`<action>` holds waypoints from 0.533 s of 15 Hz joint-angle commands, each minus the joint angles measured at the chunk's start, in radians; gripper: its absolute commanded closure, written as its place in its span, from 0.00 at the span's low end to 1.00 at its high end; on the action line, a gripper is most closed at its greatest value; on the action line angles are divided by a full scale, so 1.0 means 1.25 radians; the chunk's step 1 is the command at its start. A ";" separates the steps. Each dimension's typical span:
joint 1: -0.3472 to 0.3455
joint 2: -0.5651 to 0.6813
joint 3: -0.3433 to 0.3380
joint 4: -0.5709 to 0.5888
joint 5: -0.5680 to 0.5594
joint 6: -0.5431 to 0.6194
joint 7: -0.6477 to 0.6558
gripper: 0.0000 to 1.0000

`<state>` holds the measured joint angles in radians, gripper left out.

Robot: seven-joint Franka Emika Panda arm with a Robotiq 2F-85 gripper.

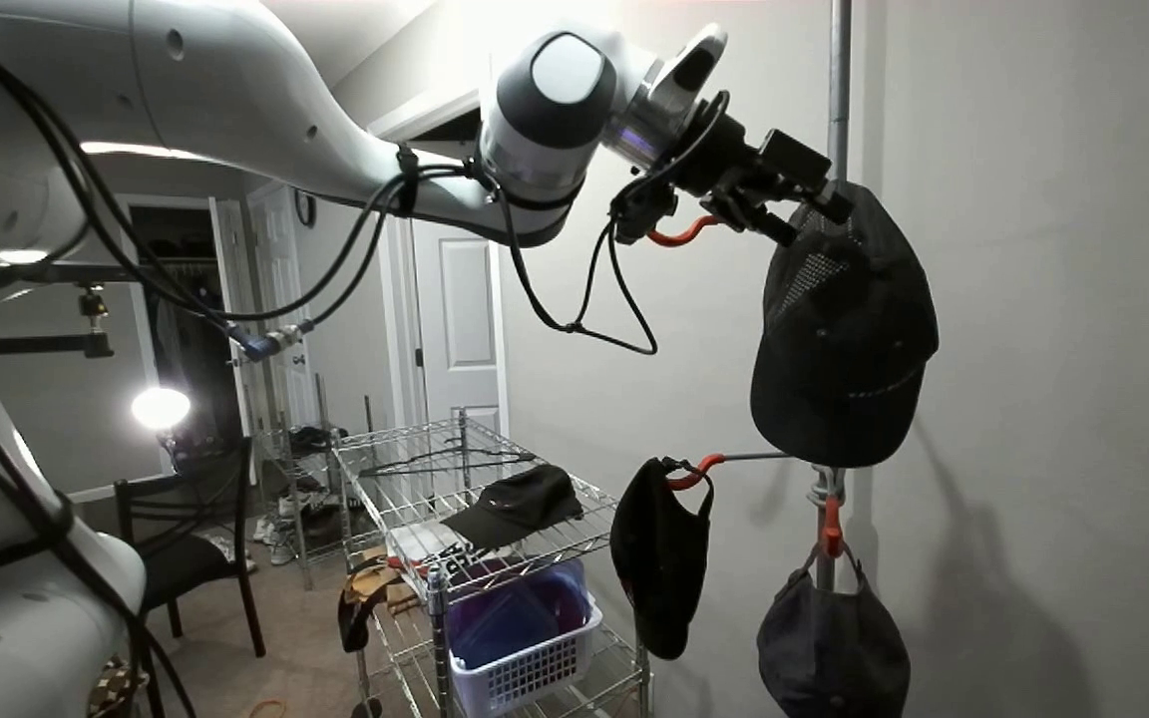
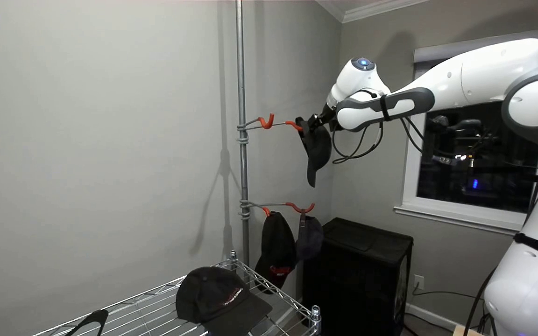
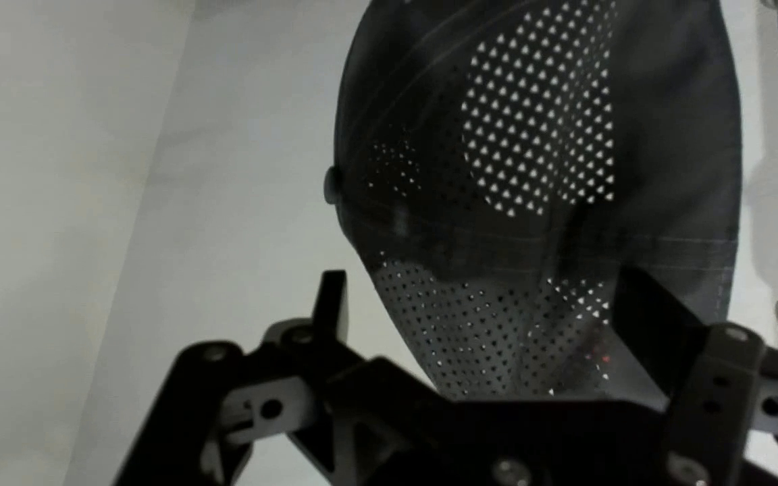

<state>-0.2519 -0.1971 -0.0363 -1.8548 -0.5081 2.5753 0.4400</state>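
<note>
A black cap (image 1: 849,339) with perforated panels hangs brim down at the upper hooks of a metal pole. In an exterior view, its back edge meets a red hook tip (image 2: 293,125). My gripper (image 3: 483,273) stands open at the cap's crown. In the wrist view the perforated cap (image 3: 531,135) fills the space ahead of the jaws. The left finger (image 3: 332,304) shows against the wall, apart from the cap. The right finger (image 3: 656,324) overlaps the cap's fabric; I cannot tell if it touches. Nothing is pinched between the fingers.
Below, a black cap (image 1: 659,568) and a dark grey cap (image 1: 834,638) hang from lower red hooks on the pole (image 2: 241,84). Another black cap (image 2: 220,298) lies on a wire shelf (image 1: 395,439). Beside the hanging cap is a bare red hook (image 2: 266,122).
</note>
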 commanded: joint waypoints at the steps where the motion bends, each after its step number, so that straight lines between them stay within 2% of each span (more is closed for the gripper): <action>1: -0.003 0.048 -0.020 0.046 -0.002 0.009 -0.024 0.00; 3: 0.006 0.064 -0.033 0.062 0.014 0.013 -0.040 0.00; 4: 0.009 0.071 -0.036 0.069 0.014 0.017 -0.044 0.25; 5: 0.013 0.075 -0.038 0.075 0.016 0.014 -0.048 0.26; 8: 0.023 0.083 -0.040 0.087 0.014 0.014 -0.050 0.47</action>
<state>-0.2403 -0.1143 -0.0729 -1.7723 -0.5063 2.5757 0.4208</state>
